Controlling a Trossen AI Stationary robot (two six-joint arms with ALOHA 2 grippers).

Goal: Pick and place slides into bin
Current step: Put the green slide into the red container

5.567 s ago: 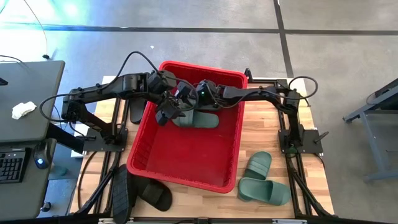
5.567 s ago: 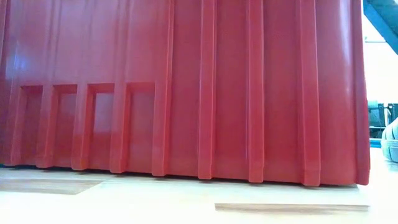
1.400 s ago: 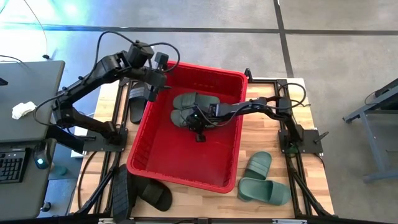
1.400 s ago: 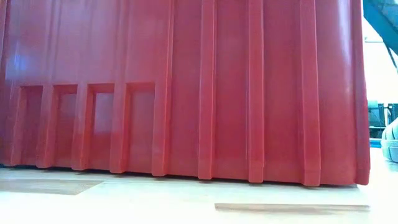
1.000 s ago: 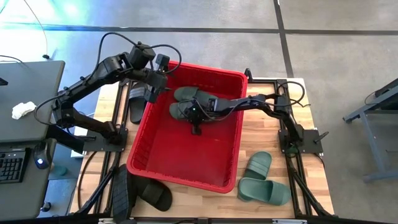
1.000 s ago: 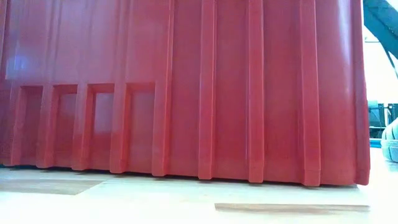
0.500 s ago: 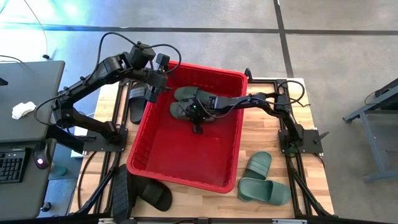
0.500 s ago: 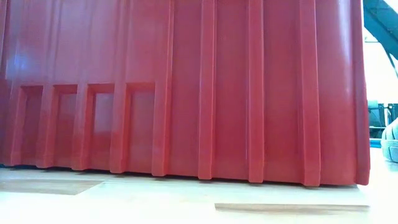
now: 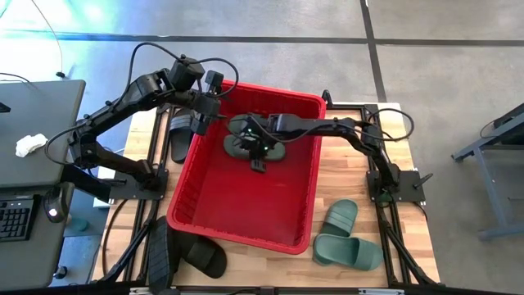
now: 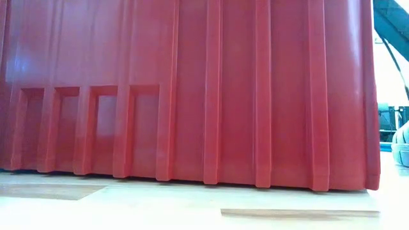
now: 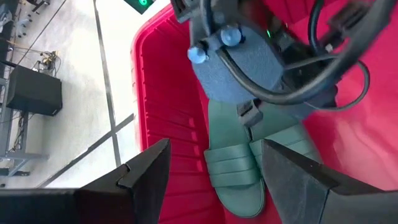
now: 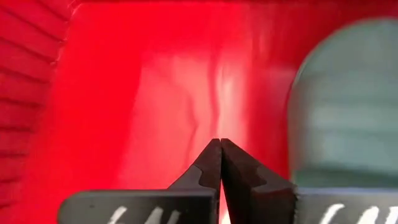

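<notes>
The red bin (image 9: 188, 184) stands mid-table; its near wall (image 10: 192, 96) fills the low view. Two dark green slides (image 9: 236, 146) lie side by side on its floor at the far end, also seen in the left wrist view (image 11: 233, 168). My right gripper (image 9: 258, 165) hangs shut above the bin floor beside one green slide (image 12: 345, 118), touching nothing (image 12: 221, 158). My left gripper (image 9: 202, 123) waits open above the bin's far left corner (image 11: 214, 171), looking down at the slides and the right wrist.
Two green slides (image 9: 348, 236) lie on the table near the bin's near right corner; one shows at the low view's right edge (image 10: 402, 144). Black slides (image 9: 184, 256) lie at the near left, another (image 9: 180, 139) beside the bin's far left wall.
My right gripper has risen inside the bin, staying shut, and its wrist has tipped to point more steeply down. The two green slides have stayed on the bin floor.
</notes>
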